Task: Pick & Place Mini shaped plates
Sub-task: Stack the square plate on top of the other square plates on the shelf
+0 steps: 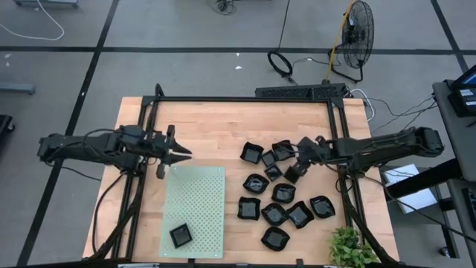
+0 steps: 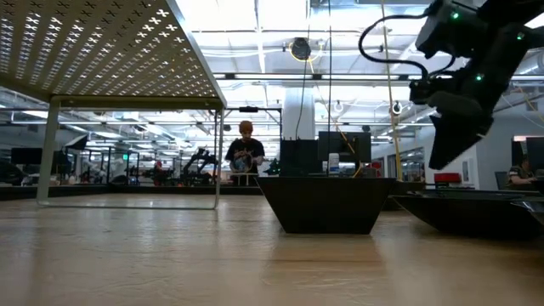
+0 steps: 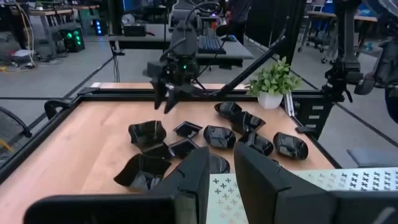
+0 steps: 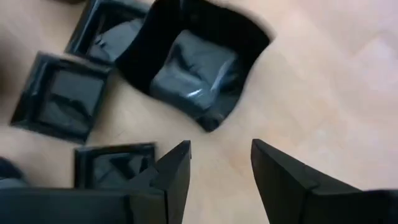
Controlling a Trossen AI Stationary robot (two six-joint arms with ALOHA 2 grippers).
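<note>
mini shaped plates (image 1: pixel 282 195): glossy black, about a dozen, clustered on the wood at the 3 to 4 o'clock part of the table in the high view; outlines square, wavy and leaf-like; some touching, some just apart.
single plate (image 1: pixel 181 236): square, black, alone on the mat near its 7 o'clock corner, well apart from the cluster.
wavy plate (image 4: pixel 194 60): deep, curled rim, lay on bare wood just beyond the right fingers in the right wrist view; two square plates (image 4: pixel 60 98) beside it.
right gripper (image 1: pixel 296 168): hung over the 1 o'clock edge of the cluster, tilted downward; fingers (image 4: pixel 172 172) spread apart, nothing between them, bare wood in the gap.
left gripper (image 1: pixel 180 153): hovered over the wood just past the mat's 12 o'clock edge, pointed toward 3 o'clock; fingers (image 3: pixel 193 174) parted by a narrow gap, nothing held.
mat (image 1: pixel 195 212): pale green, perforated, rectangular, raised on legs above the table at 7 o'clock of centre.
table (image 1: pixel 216 123): light wood, black frame around it.
potted plant (image 1: pixel 350 248): green, at the table's 5 o'clock corner.
fan (image 1: pixel 355 39): stood on the floor beyond the table at 1 o'clock.
person (image 2: pixel 245 153): far off in the room, seen in the low view.
</note>
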